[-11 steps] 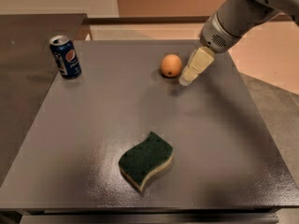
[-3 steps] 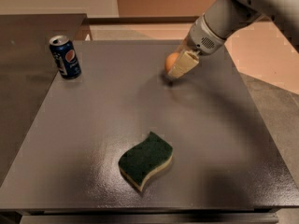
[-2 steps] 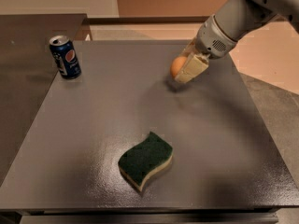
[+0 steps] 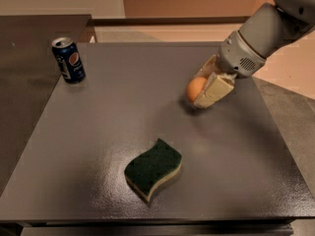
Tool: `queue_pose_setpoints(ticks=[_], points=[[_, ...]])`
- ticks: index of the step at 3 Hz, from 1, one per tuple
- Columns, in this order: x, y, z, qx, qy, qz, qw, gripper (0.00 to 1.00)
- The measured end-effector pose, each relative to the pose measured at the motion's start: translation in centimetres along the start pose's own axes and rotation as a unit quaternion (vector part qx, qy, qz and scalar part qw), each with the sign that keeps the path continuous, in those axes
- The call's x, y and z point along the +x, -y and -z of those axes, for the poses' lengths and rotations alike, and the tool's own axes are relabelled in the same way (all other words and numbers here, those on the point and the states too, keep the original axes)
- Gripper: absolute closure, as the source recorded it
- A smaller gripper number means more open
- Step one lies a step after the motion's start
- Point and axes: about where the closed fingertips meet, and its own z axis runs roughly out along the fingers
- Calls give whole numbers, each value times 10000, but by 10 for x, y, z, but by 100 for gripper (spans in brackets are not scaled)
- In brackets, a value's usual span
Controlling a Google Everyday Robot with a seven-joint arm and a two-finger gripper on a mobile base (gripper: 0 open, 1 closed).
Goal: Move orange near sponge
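Toward table's rt edge, gripper holds orange, sponge well apart.

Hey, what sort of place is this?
Likely a robot test station: a dark table with a soda can, a sponge, and the gripper at its right holding an orange.

Soda can: Pepsi globe logo on blue side; lettering unreadable.
Gripper: no markings; clasps orange, bench right.
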Motion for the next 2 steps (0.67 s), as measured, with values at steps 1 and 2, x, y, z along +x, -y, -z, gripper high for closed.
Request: queue_pose_setpoints(ticks=[1,2], points=[[4,-27,-5,-159,-5,54,9999,100],[6,-51,-13,-256,-24,120,9996,100]])
